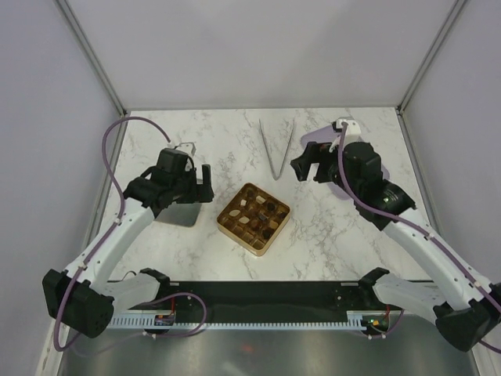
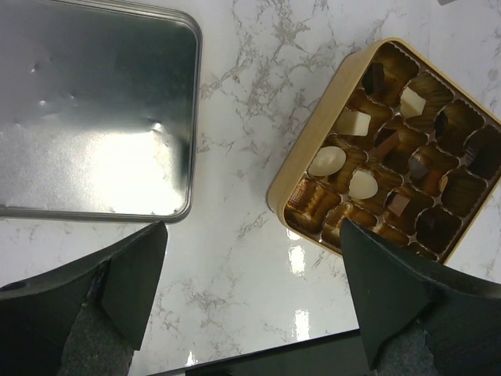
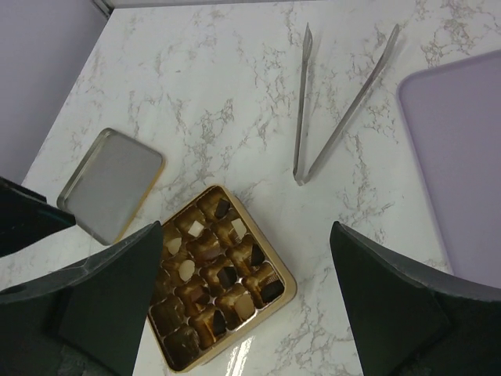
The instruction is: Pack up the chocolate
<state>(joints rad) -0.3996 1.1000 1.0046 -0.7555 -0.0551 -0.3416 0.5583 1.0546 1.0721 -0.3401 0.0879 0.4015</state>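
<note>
Two arms reach out from the near edge of the counter, elbows bent outward and wrists angled toward the middle. The left tool hangs over a silver metal lid, which lies flat and hollow side up at the left. Its fingers are spread wide with nothing between them. The right tool is held above the counter's right rear part, tilted down toward the centre, and its fingers are likewise spread wide and pinch nothing.

Between the two arms sits a square gold tray, turned corner-on to the bases and just beside the lid without touching it. The chocolate lies in the tray's cells as dark brown, tan and cream-white pieces, while a few cells show only gold foil. Behind the tray, metal tongs lie flat with their tips pointing away from the arms. A pale purple board rests to their right, partly under the right tool.
</note>
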